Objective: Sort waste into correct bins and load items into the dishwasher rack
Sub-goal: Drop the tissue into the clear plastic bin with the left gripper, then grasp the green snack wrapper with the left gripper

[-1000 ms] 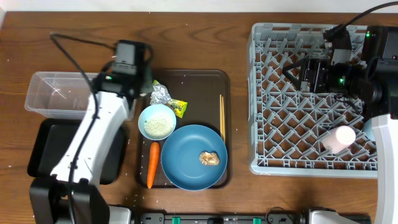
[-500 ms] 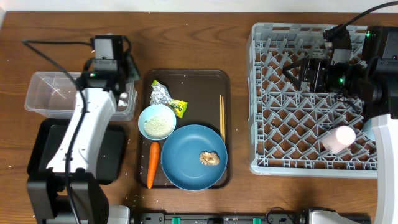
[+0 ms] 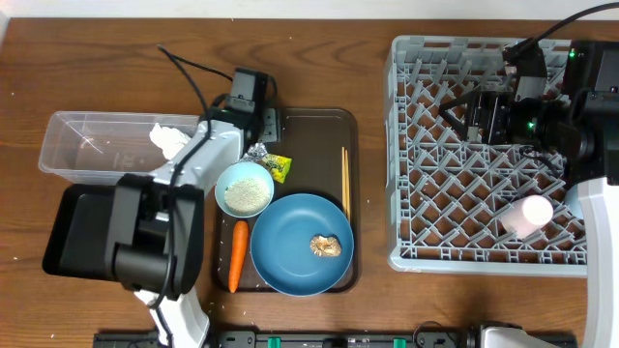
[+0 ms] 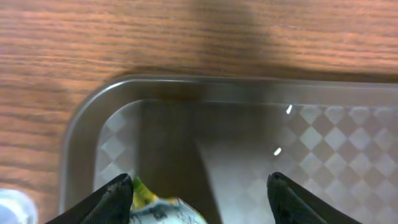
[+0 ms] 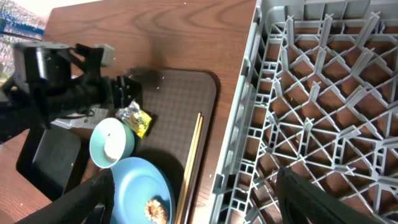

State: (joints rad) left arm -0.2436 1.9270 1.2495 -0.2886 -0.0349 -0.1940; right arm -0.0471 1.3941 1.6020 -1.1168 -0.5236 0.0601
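My left gripper hangs open over the far left corner of the brown serving tray. The crumpled foil with a yellow-green packet edge lies by its left finger. From overhead, the left gripper is just above the foil and packet. A white wrapper lies in the clear tub. The rice bowl, carrot, blue plate with a brown lump, and chopsticks are on the tray. My right gripper is open over the rack, which holds a pink cup.
The black tray sits in front of the clear tub, partly under the left arm. In the right wrist view, the right gripper looks down past the rack's left wall at the chopsticks and plate.
The left arm swung left towards the clear tub, its gripper closed and empty. It then came back right to the tray's far left corner. The right arm stayed still.
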